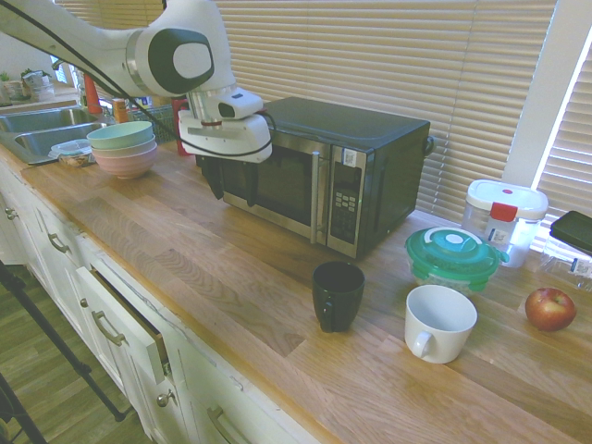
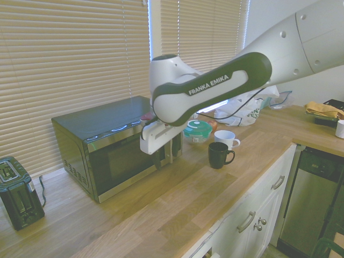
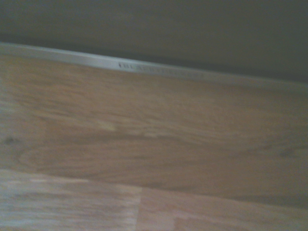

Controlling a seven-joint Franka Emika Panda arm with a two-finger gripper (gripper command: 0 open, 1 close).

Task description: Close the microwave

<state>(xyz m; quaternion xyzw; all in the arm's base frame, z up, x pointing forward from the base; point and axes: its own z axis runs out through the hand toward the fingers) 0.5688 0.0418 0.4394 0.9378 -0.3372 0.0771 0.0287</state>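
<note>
Holds the claw (image 1: 231, 185), fingers (image 1: 214, 178) apart, in front of the microwave (image 1: 342, 122), on the counter (image 1: 213, 277) by the blinds (image 1: 370, 55). Shows the door (image 1: 282, 180) flush with the body. Has two mugs (image 1: 338, 296) near the handle (image 1: 320, 199) end, stacked bowls (image 1: 125, 148) near the sink (image 1: 46, 139).

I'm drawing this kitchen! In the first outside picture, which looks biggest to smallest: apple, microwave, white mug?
1. Microwave
2. White mug
3. Apple
</note>
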